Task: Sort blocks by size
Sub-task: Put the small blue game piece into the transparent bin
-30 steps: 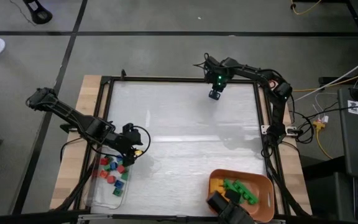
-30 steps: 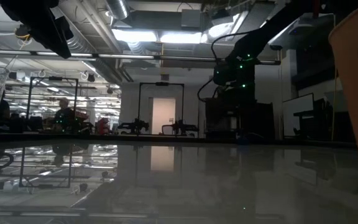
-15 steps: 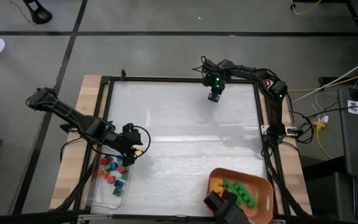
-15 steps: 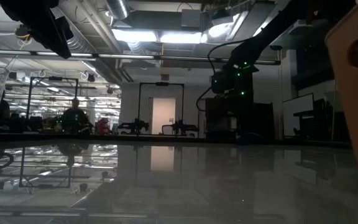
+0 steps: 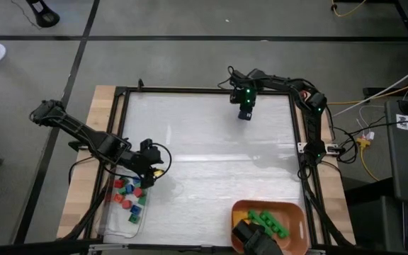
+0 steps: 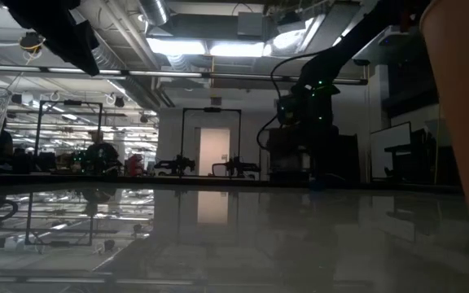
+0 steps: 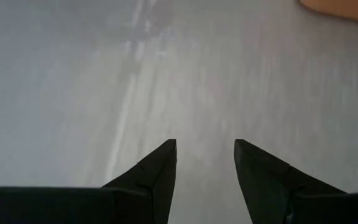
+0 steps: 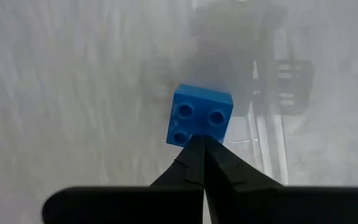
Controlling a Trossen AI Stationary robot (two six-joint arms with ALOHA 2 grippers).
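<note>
Blue, four-studded and square, one block (image 8: 200, 117) lies on the table (image 5: 211, 163) near its far edge, right at the tips of the right gripper (image 5: 244, 114), whose fingers are pressed together and hold nothing. Small red, green and blue blocks (image 5: 128, 198) sit in a clear tray (image 5: 116, 227) at the near left corner, beside the half-open, empty left gripper (image 5: 148, 180). Green bricks (image 5: 272, 222) fill an orange bin (image 5: 293, 237) at the near right edge.

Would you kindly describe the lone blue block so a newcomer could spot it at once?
Start at the table's far edge, where the right arm's shut tool points down. The blue block lies directly beneath its tip, alone on bare surface; every other block sits in a container at the near edge.
</note>
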